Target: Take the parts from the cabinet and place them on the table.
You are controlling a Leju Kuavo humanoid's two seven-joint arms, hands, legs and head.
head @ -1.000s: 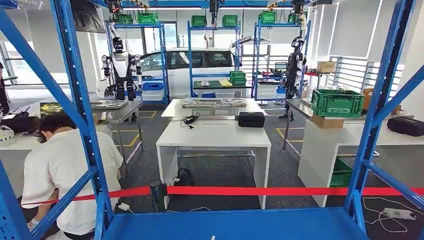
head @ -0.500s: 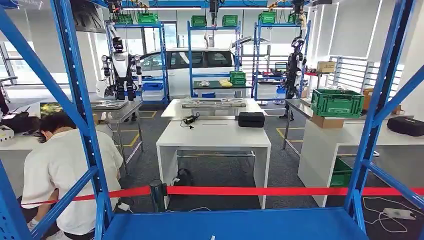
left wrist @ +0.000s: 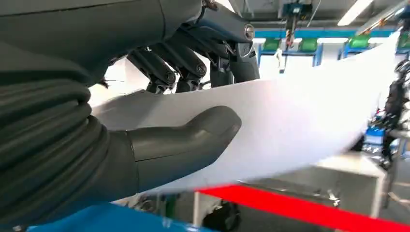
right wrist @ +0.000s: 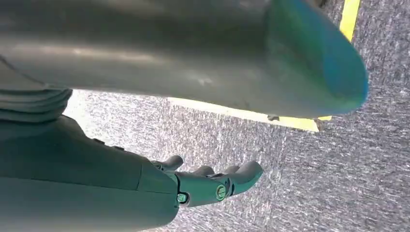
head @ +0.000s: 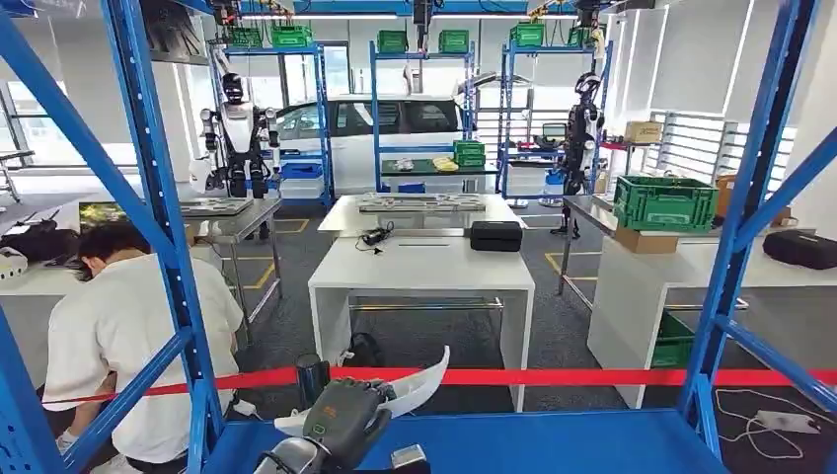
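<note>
The left hand (head: 345,420) has risen, holding a curved white part (head: 419,380).

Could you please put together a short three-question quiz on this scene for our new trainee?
1. True or false: the left hand holds the white curved part above the blue shelf.
2. The red barrier tape runs: A) in front of the near white table; B) behind the white car; C) across the green crate.
3. Fill in: the right hand hangs over grey ____, holding nothing.

Key: 1 true; 2 A; 3 floor.
</note>
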